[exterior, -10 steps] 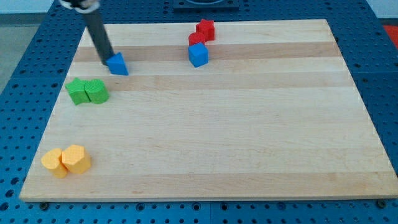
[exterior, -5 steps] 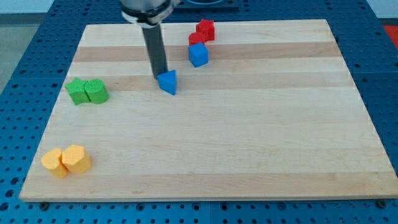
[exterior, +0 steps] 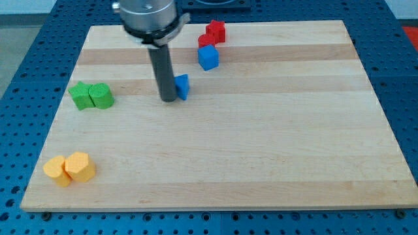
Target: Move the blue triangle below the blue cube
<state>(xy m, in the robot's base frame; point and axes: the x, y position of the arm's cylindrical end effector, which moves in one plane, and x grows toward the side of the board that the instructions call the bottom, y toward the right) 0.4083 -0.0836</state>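
The blue triangle [exterior: 183, 86] lies on the wooden board, left of and below the blue cube [exterior: 208, 57] in the view. My tip [exterior: 168, 99] rests on the board against the triangle's left side, and the rod hides part of the triangle. The blue cube sits near the view's top centre, touching the red blocks above it.
Two red blocks [exterior: 213, 32] stand just above the blue cube. Two green blocks [exterior: 91, 96] sit at the view's left. Two yellow-orange blocks [exterior: 70, 169] lie at the bottom left. The wooden board [exterior: 274, 143] rests on a blue perforated table.
The blue triangle was pushed rightward from the board's upper left toward the centre. My tip has since slid a little toward the view's bottom along the triangle's left side.
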